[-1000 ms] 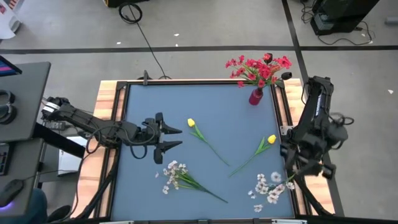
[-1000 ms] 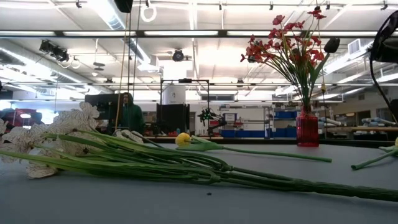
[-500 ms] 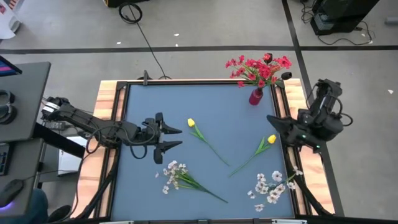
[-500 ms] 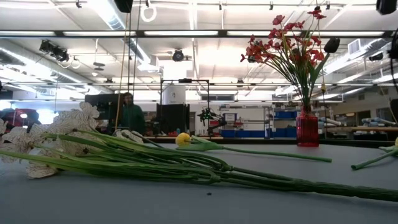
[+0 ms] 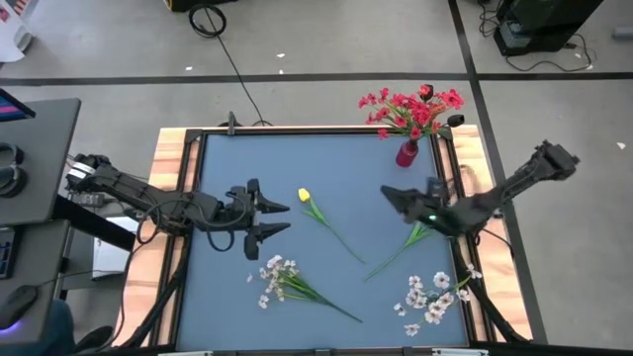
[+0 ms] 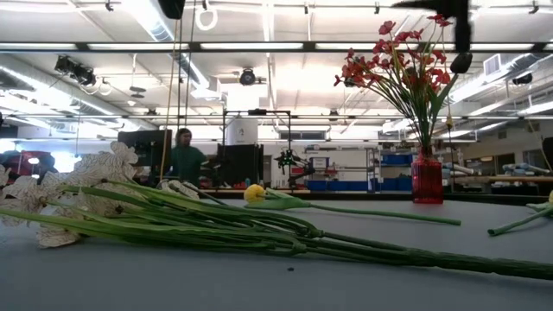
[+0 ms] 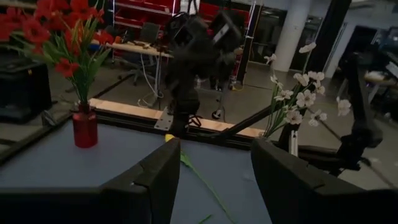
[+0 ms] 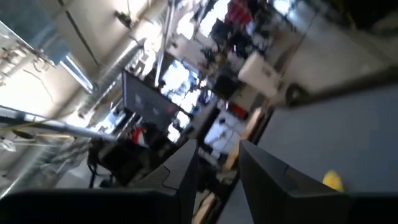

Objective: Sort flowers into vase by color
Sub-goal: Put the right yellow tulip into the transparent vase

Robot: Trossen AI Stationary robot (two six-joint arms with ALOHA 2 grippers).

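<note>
Red blossoms stand in a red vase at the table's far right corner. One yellow tulip lies mid-table, and a second one's stem lies toward the right, its blossom under my right arm. White sprays lie near the front left and the front right. My left gripper hovers open, left of the middle tulip. My right gripper is open above the table, between the two tulips and holding nothing.
A wooden frame borders the blue table top. My right arm stretches in across the right edge. Open blue surface lies at the far middle of the table. A person stands in the room beyond the table.
My right arm has swung from beside the table's right edge out over the table, toward the left and the middle. It has unfolded and stretched out, and its gripper has turned to point left. The flowers and my left arm have stayed put.
</note>
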